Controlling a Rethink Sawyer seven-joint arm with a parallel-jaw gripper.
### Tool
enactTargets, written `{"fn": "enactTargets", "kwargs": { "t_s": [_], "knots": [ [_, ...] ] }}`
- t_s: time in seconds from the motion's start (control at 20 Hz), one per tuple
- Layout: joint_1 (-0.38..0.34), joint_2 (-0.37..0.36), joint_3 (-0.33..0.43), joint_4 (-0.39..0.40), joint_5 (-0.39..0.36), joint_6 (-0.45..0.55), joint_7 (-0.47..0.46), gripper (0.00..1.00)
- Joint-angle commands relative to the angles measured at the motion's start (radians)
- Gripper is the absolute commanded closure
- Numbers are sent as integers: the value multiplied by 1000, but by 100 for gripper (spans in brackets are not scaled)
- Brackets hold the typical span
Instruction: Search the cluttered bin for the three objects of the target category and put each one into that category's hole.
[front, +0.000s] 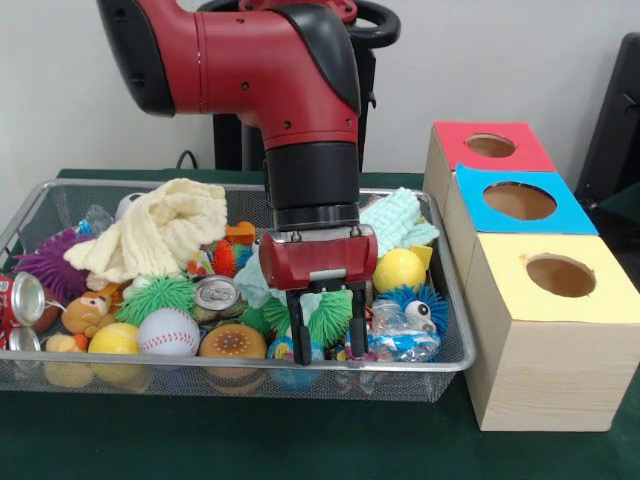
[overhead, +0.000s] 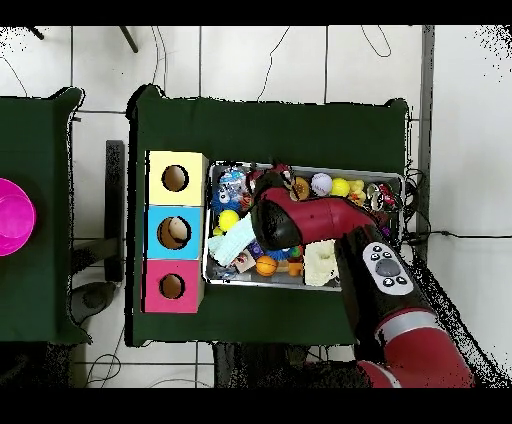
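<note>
Silver wire-mesh bin, pale wooden boxes

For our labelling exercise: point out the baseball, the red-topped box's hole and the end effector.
baseball (front: 168, 331), front view, on its white front face.
hole (front: 490, 146), front view, middle of the round opening in the red top.
end effector (front: 329, 335), front view, midway between its black fingertips.

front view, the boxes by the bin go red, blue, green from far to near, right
Not quite. In the front view the boxes beside the wire bin run red box, blue box, then yellow box nearest the camera, not green. The overhead view shows the same three colours.
</note>
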Motion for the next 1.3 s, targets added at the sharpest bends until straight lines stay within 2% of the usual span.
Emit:
{"fn": "enactTargets", "kwargs": {
  "t_s": [0.05,0.45,0.65,1.1,1.3],
  "knots": [
    [-121,119,218,71,55,224,16,0],
    [-212,143,340,138,97,286,-2,0],
    [-258,148,406,167,106,282,-2,0],
    [-295,136,455,210,125,319,9,0],
    [-280,143,422,201,109,332,1,0]
  ]
}}
